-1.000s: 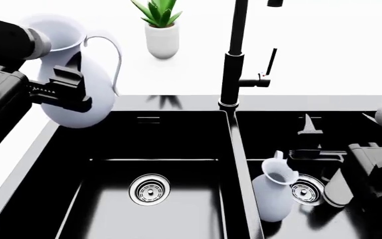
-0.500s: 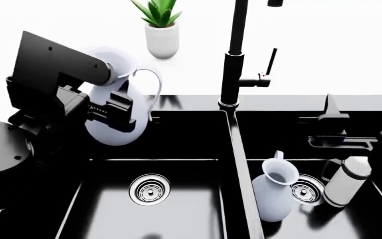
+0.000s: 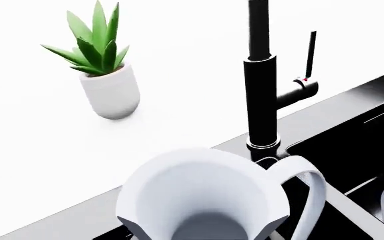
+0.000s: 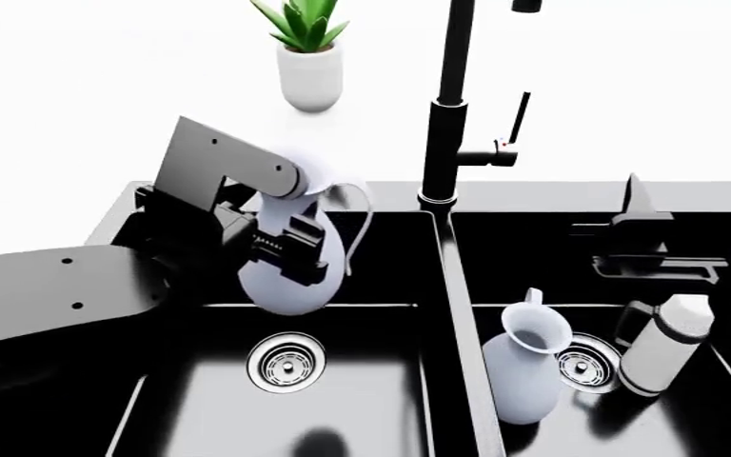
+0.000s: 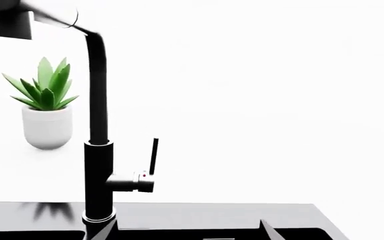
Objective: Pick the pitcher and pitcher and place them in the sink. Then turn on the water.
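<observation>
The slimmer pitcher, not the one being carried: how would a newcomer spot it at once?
Start at the black double sink and take the basin right of the tall tap. The slimmer pitcher stands upright there beside the chrome drain. Unlike the capped white bottle standing nearby, it has an open flared mouth.

- I see a bright white counter (image 4: pixel 111 114) stretching away behind, evenly lit.
- A small white pot with a green plant (image 4: pixel 308 57) stands on it, casting a faint shadow.

slim pitcher (image 4: pixel 522 369) in right basin | fat pitcher (image 4: pixel 292 257) over left basin
</observation>
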`<state>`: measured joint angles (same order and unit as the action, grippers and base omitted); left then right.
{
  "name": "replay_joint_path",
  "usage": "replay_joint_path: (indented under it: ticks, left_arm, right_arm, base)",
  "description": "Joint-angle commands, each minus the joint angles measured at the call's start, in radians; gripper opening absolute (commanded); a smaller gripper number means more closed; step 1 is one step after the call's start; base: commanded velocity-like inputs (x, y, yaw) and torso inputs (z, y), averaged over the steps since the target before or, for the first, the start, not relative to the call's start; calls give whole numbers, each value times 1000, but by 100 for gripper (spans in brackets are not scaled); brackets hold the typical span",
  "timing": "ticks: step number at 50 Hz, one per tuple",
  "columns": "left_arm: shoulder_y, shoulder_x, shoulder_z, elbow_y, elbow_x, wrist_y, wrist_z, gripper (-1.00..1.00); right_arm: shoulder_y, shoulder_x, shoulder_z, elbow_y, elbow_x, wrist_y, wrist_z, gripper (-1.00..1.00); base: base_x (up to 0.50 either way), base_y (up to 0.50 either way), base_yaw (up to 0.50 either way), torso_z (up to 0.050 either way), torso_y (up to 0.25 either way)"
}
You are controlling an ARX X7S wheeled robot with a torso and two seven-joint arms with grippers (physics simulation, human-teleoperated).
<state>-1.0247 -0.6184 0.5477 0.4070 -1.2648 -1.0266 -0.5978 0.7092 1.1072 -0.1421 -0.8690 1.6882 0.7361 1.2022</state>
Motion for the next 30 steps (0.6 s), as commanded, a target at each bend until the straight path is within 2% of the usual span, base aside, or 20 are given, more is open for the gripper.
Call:
replay_joint_path:
  ticks: [1,30]
  left_arm:
    - [49,51,34,-54,51,52,37,-100]
    - [196,79,104,-53,96,120,79,-100]
  right_arm:
    - [-6,-4,-1,3,-10,1,-6,100]
    - [-39,-10,5,1,-32,-9,-18,100]
  base:
    - [0,0,0,0,0]
    - [0,0,0,0,1]
